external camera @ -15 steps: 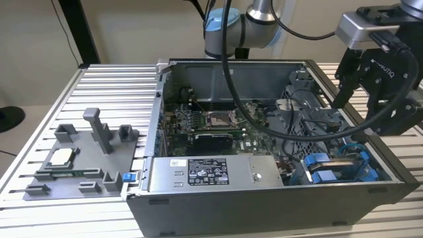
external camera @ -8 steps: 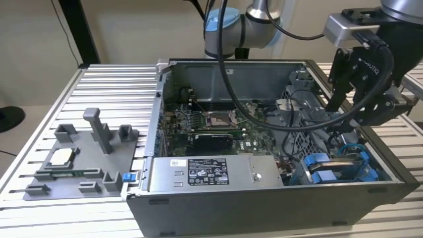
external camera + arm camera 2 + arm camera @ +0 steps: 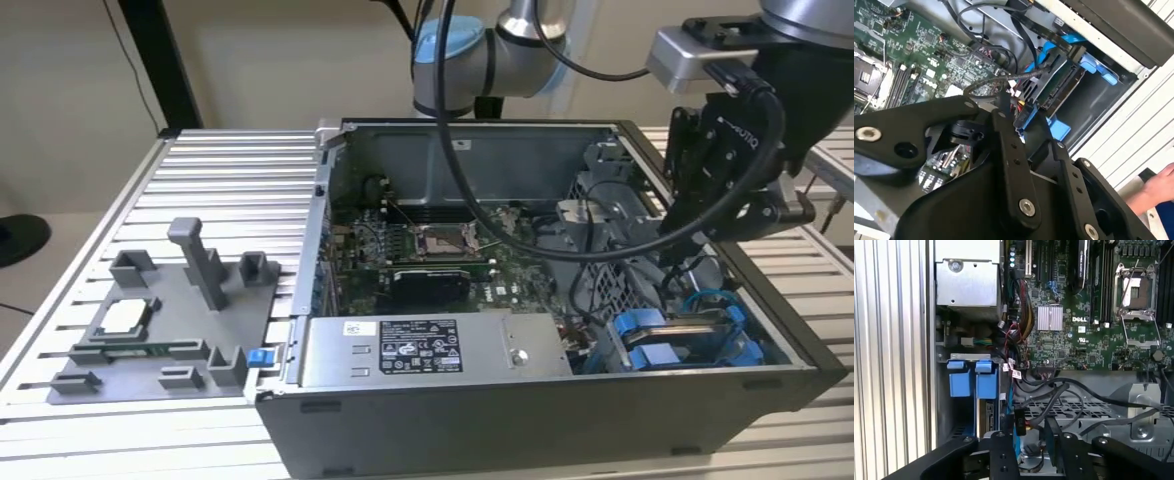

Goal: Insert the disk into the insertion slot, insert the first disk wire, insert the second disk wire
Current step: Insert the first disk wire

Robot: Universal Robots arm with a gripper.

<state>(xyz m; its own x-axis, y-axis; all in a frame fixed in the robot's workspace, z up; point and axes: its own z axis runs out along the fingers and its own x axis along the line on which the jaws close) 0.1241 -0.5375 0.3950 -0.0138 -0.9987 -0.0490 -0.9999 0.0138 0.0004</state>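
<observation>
A: Start with the exterior view. Where is the arm?

B: The gripper [image 3: 683,250] reaches down into the open computer case [image 3: 534,420], which stands on the slatted counter [image 3: 227,170]. It hangs over the corner at the exterior view's right. The disk [image 3: 694,325] stands on edge there in the insertion slot [image 3: 638,335], between the blue rails.

A: What else is in that view?

B: The grey power-supply box [image 3: 414,350] lies along the near wall, with the motherboard [image 3: 427,250] behind it. A grey fixture tray [image 3: 147,320] sits on the counter at the exterior view's left, apart from the case.

A: And the second wrist view?

B: The gripper [image 3: 1026,120] is close to the disk [image 3: 1056,85], which sits in its blue frame inside the insertion slot [image 3: 1094,105]. A black connector [image 3: 1021,112] on a black cable is just beside the disk's edge. A person's hand [image 3: 1159,187] rests outside the case.

A: Are the jaws closed on that connector?

B: I cannot tell how the jaws stand.

A: The first wrist view?

B: The gripper [image 3: 1029,432] is at the black connector [image 3: 1019,422] beside the disk [image 3: 990,415]. The insertion slot [image 3: 956,410] shows two blue tabs at its end. The perforated cage [image 3: 1074,410] lies between the gripper and the motherboard [image 3: 1094,330].
</observation>
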